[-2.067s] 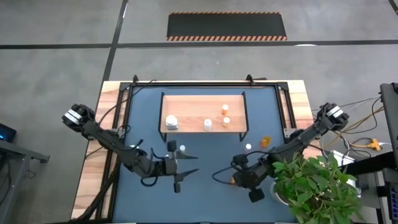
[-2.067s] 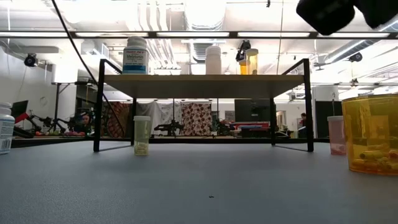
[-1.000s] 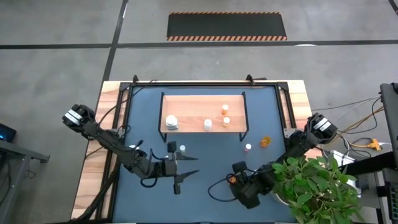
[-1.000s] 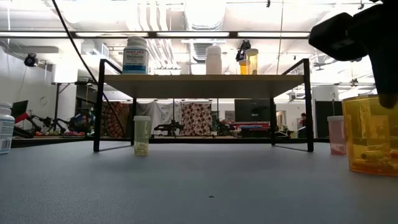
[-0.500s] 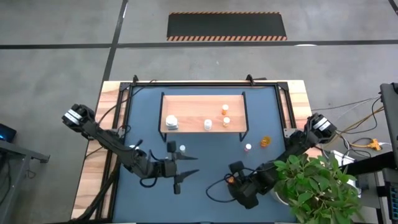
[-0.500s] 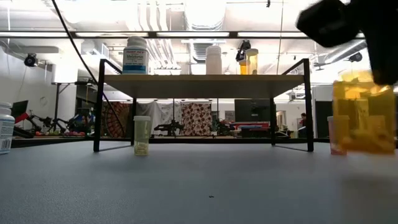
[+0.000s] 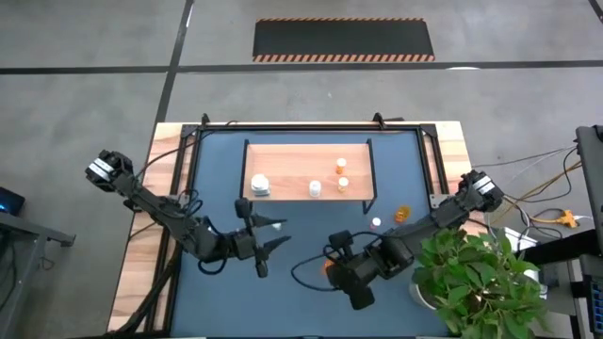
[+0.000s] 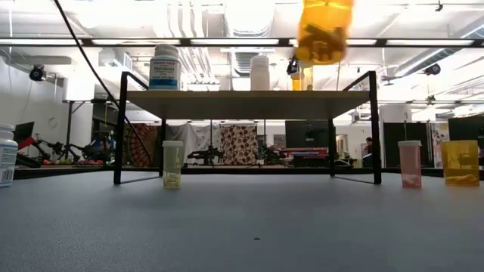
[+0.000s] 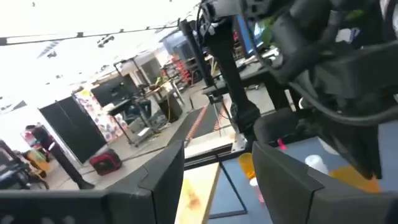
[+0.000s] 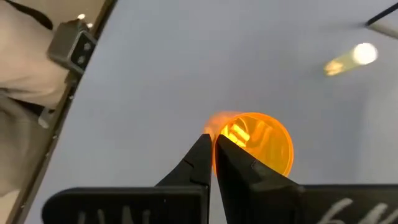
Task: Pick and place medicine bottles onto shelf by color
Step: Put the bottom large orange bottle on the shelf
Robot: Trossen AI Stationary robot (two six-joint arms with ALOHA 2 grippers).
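The light-wood shelf stands at the table's far side with two white bottles and two orange ones on top. My right gripper is shut on an orange bottle, high above the tabletop and nearer than the shelf. My left gripper is open beside a small pale, white-capped bottle that stands on the table. A pink bottle and an orange one also stand on the table. My right gripper pinches the orange bottle's rim at its open top between its two fingertips. One finger looks to be outside the wall and one inside. The fingers come slanting down from above. The bottle hangs below them, slightly tilted, lifted clear of the table.
A green potted plant crowds the table's near right corner beside my right arm. A white-capped bottle and an orange one stand right of the shelf. Another white bottle stands at the far left. The blue tabletop lies bare toward the near edge.
My right gripper has taken hold of the orange bottle, risen steeply and gone toward the table's left. The bottle has left the tabletop and now hangs above shelf height. My left gripper has swung to point more toward the table's far side and risen a little, staying open.
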